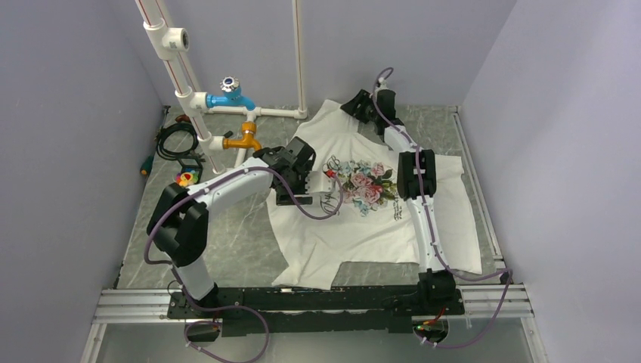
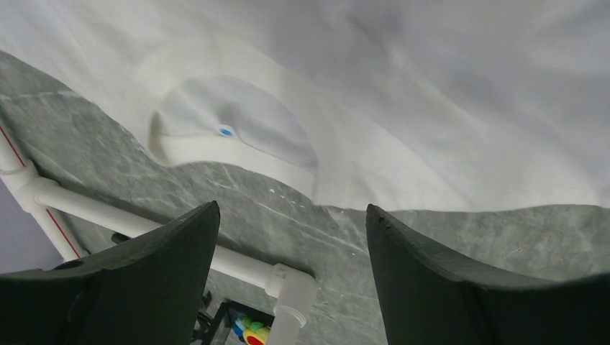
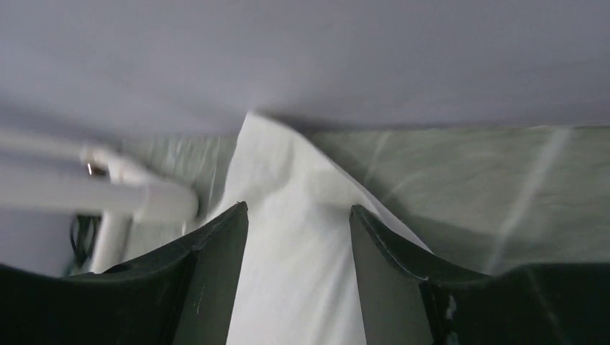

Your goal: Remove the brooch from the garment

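**A:** Item one, the brooch (image 1: 185,178). Where is it?

**B:** It is a small round rainbow piece at the left of the overhead frame. It lies on the table (image 1: 227,242) by the white pipes (image 1: 198,113), well apart from the garment (image 1: 363,234). I see no pin on the cloth (the print's red specks are too small to rule on).

**A:** Item two, the pincers.

**B:** The left gripper (image 2: 291,208) is released and empty, poised over bare table just off the collar (image 2: 237,154). The right gripper (image 3: 297,208) has its jaws apart astride the far sleeve (image 3: 288,187), top centre of the overhead frame. The cloth lies beneath it, not pinched.

**A:** And the step in hand?

**B:** By my reading it is straightening the garment, since the removal looks done. Afterwards, lift both arms straight up before swinging home, so no finger drags the collar or sleeve. Keep the left elbow off the brooch.
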`<state>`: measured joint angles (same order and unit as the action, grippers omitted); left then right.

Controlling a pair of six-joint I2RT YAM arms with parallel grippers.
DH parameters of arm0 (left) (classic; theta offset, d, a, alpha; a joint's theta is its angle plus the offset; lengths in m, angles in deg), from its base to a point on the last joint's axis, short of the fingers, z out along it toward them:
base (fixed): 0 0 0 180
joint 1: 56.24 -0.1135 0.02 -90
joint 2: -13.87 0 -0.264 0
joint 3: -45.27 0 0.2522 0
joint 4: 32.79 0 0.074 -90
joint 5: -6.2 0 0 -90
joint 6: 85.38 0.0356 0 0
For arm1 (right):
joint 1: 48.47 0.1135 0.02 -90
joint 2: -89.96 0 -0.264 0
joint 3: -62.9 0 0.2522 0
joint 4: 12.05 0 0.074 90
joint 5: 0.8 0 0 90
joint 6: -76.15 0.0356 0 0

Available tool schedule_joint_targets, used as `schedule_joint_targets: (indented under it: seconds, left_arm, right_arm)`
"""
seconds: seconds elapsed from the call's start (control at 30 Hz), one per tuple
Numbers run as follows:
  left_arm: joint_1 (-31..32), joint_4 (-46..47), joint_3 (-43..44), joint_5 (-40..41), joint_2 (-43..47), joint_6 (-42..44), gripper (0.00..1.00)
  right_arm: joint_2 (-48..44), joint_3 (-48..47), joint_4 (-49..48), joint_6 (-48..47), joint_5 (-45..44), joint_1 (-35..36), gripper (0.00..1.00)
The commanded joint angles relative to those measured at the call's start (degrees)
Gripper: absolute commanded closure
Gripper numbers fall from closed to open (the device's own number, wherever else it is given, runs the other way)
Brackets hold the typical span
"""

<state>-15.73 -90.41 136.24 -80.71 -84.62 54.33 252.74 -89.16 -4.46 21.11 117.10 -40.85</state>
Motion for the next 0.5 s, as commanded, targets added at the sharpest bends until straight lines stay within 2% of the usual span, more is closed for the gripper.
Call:
schedule_joint_targets:
  seconds: [0.0, 0.27, 0.47]
  left_arm:
    - [-1.3, -1.7, 3.0, -0.5, -1.0, -2.9, 0.2]
    - [-1.9, -2.0, 4.7, -2.6, -1.0, -5.5, 0.2]
    - [1.6, -0.2, 2.7, -3.8, 0.2, -6.4, 0.19]
  right_arm:
    - [5.5, -4.1, -2.0, 17.2, -16.9, -2.6, 0.43]
    - [4.8, -5.3, -9.5, 12.7, -16.7, -2.6, 0.43]
    - [-3.6, 0.1, -18.1, 3.8, -8.8, -2.2, 0.26]
